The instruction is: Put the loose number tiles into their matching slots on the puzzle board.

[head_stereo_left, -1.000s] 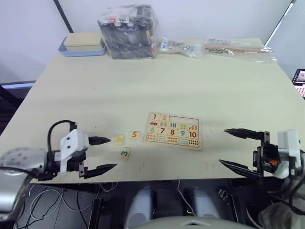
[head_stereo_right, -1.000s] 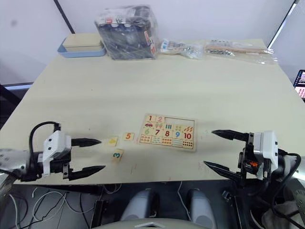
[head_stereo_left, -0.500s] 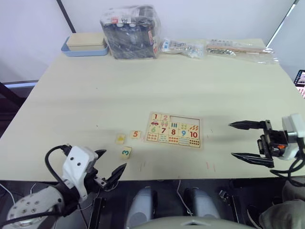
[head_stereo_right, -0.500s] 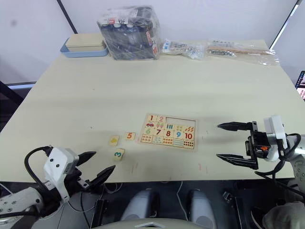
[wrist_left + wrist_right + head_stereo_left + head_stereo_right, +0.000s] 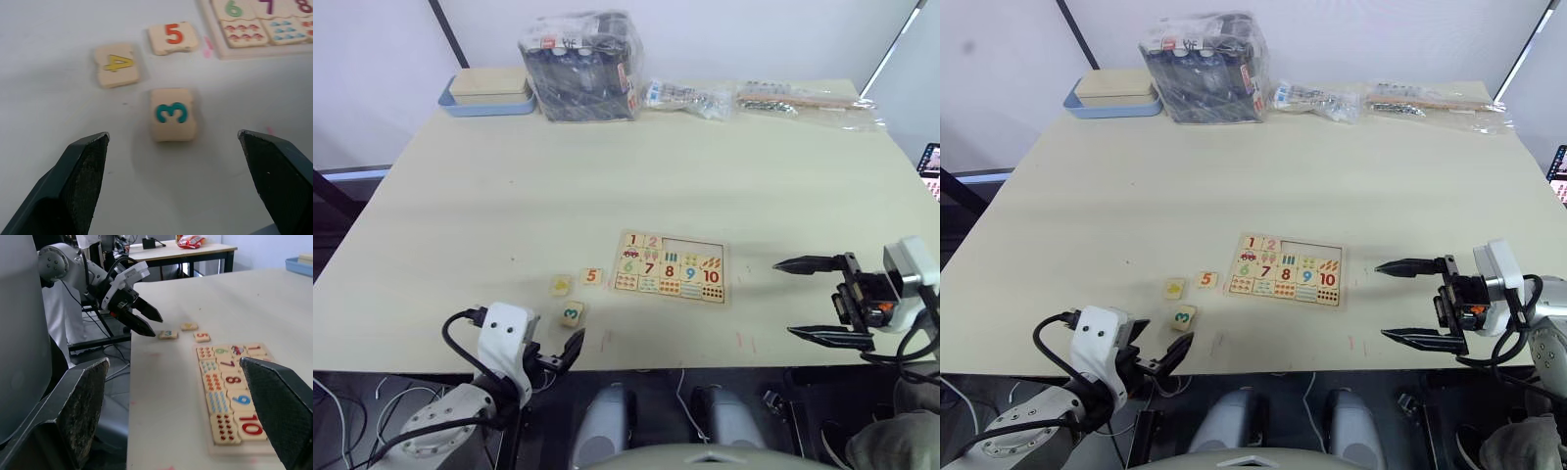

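Note:
The puzzle board lies flat near the table's front, with the 1 and 2 tiles seated at the left of its top row and the slots beside them bare. Three loose number tiles lie left of it: an orange 5, a yellow 4 and a teal 3. My left gripper hangs open at the table's front edge, just short of the 3 tile. My right gripper is open over the table, right of the board, holding nothing.
At the back left stand a blue-rimmed box and a plastic-wrapped package. Clear bags lie along the back right edge. A screen pokes in at the right.
My left arm has turned its gripper almost in place near the table's front edge. The right gripper has shifted slightly and stays open. The tiles have not moved.

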